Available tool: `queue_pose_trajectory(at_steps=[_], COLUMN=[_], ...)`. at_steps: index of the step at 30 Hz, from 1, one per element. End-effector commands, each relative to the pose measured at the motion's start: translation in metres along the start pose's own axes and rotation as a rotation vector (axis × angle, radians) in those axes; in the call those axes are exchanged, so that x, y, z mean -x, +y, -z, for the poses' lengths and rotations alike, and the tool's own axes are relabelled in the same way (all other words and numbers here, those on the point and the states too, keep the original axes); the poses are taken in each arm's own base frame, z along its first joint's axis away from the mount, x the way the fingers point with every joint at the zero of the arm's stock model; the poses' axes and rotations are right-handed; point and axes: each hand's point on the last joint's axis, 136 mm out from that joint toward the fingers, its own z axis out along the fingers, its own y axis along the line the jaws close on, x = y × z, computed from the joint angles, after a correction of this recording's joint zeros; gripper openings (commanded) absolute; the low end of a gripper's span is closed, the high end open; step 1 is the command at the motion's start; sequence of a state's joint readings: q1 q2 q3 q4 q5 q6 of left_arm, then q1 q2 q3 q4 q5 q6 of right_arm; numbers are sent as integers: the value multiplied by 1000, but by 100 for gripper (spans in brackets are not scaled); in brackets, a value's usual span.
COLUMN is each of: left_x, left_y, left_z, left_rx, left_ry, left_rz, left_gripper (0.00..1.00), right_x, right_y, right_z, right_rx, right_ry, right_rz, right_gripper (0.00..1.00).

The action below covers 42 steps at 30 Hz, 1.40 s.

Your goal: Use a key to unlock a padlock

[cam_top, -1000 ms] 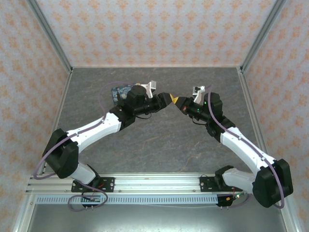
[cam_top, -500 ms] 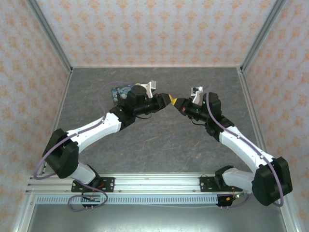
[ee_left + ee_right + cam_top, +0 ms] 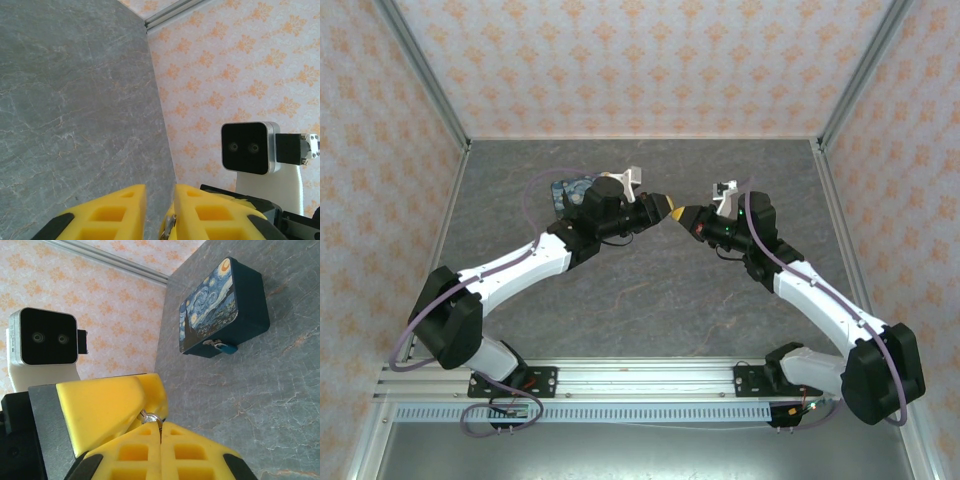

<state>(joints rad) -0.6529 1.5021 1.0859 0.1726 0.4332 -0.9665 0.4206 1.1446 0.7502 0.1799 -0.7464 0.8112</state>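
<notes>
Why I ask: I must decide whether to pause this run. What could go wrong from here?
1. The small metal piece sits at the very tips of the right gripper, jaws shut, while the left gripper meets it above the table with jaws narrowly apart; a slip could drop it.
2. The starry-night block lies behind the left arm, and the small blue piece on its side is tiny, so misalignment seems likely.
</notes>
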Motion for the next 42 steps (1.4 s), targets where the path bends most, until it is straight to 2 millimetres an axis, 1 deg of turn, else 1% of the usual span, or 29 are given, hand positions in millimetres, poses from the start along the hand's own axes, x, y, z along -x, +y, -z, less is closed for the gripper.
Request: queue_pose_trajectory(at_steps=[1,6,7,8,9,12,14,17,20,24,29,35,38,42], left_x=[10,11,11,12,12,15,17,21,22,24,23,22,22,23], left_y=[-12,-14,-15,-17,-19,-27,-35,-51,-66,-79,-80,-78,-78,-77], left_z=[2,4,5,7,10,20,28,39,48,53,50,48,48,47], left_rx=[-10,-10,-11,-11,-9,-4,-10,-37,-75,-110,-128,-129,-126,-121], left_ry=[-32,-34,-34,-34,-35,-40,-44,-52,-51,-48,-44,-39,-42,-44], left_rz=[-36,-57,-65,-77,-94,-156,-198,-256,-295,-301,-281,-271,-271,-268], left_gripper=[18,5,3,0,0,0,0,0,0,0,0,0,0,0], right_x=[1,1,2,2,3,7,11,19,22,22,17,17,16,14], right_y=[16,18,18,18,20,26,34,56,78,92,103,103,99,96], right_z=[-1,1,2,3,5,11,17,24,27,26,22,18,15,13], right_rx=[45,48,47,45,46,51,75,158,236,303,348,349,344,338], right_ry=[16,13,6,0,-9,-38,-58,-82,-78,-63,-42,-36,-26,-17], right_rz=[38,47,51,57,68,103,119,143,176,186,196,185,175,169], right_gripper=[0,0,1,5,11,26,32,39,42,43,43,42,38,29])
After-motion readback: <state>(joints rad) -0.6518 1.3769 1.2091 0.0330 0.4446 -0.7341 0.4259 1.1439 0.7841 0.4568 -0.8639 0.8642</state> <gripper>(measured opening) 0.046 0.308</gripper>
